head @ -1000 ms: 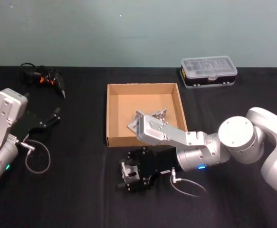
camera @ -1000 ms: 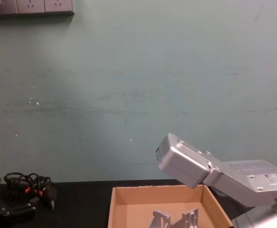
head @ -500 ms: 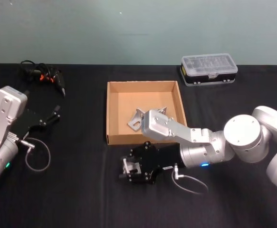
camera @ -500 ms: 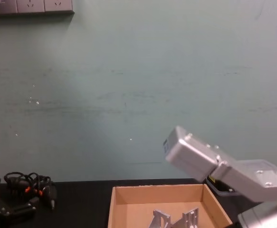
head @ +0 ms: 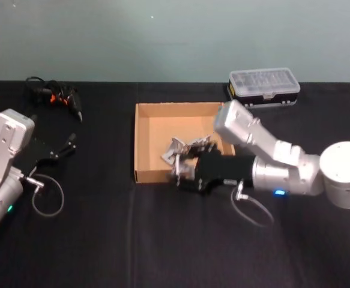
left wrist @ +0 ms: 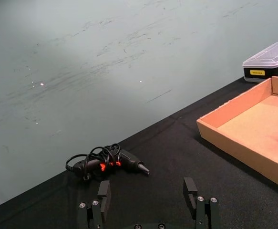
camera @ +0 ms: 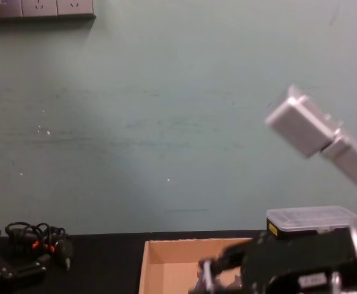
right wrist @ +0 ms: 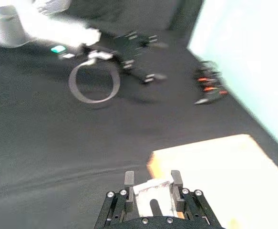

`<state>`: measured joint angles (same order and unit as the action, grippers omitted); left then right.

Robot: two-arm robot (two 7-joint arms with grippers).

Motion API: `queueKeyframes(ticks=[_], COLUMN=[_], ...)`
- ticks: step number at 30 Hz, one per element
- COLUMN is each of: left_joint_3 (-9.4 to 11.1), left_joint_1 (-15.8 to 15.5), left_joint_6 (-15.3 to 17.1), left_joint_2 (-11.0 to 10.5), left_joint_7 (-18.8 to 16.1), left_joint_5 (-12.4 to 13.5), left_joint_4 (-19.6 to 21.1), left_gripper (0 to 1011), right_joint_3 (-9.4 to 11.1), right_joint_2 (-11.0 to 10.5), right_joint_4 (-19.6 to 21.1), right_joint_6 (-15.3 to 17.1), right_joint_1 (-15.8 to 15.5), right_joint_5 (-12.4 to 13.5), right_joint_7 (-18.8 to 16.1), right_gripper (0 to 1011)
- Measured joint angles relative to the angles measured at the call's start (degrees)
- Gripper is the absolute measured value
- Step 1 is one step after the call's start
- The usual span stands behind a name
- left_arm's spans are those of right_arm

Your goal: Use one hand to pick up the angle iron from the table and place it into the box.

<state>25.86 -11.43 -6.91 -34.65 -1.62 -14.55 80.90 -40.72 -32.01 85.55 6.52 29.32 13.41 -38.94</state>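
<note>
Head view showed the left tool [head: 66, 146] parked with its fingers spread and empty, well away. The right tool [head: 184, 169], clamped on an angle iron [right wrist: 153, 192], had swung from the tabletop [head: 102, 240] up over the box [head: 140, 144]'s near wall, leaving release next.

The black table [head: 102, 240] carries the box [head: 143, 144], a plastic case [head: 263, 88] behind it, a corded tool [head: 57, 97] far left.

A small silver slotted metal angle iron [right wrist: 151, 192] sits clamped between the black clawed right gripper's [head: 184, 170] fingers, held above the front edge of the shallow tan cardboard box [head: 143, 144] on the flat black table [head: 102, 228].
</note>
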Motion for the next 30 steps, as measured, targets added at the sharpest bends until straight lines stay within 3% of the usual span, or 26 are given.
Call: queueKeyframes(ticks=[6, 10, 15, 20, 29, 30], left_joint_3=[0.0, 0.0, 0.0, 0.0, 0.0, 0.0], left_joint_1=[0.0, 0.0, 0.0, 0.0, 0.0, 0.0], left_joint_6=[0.0, 0.0, 0.0, 0.0, 0.0, 0.0], left_joint_2=[0.0, 0.0, 0.0, 0.0, 0.0, 0.0], left_joint_7=[0.0, 0.0, 0.0, 0.0, 0.0, 0.0], left_joint_5=[0.0, 0.0, 0.0, 0.0, 0.0, 0.0], left_joint_4=[0.0, 0.0, 0.0, 0.0, 0.0, 0.0], left_gripper=[1000, 1000, 1000, 1000, 1000, 1000], right_joint_3=[5.0, 8.0, 10.0, 11.0, 11.1, 11.1], right_joint_2=[0.0, 1.9, 5.0, 8.6, 15.4, 15.4], right_joint_4=[2.1, 1.6, -0.6, -4.0, -13.2, -13.2], right_joint_6=[1.8, 3.7, 5.9, 7.5, 8.5, 8.5], right_joint_1=[-2.7, -3.7, -3.6, -2.2, 2.2, 2.2], right_joint_5=[0.9, 1.1, 1.1, 0.9, -0.9, -0.9], right_joint_7=[6.2, 11.2, 15.2, 17.7, 19.9, 19.9], right_gripper=[452, 452, 452, 452, 452, 452])
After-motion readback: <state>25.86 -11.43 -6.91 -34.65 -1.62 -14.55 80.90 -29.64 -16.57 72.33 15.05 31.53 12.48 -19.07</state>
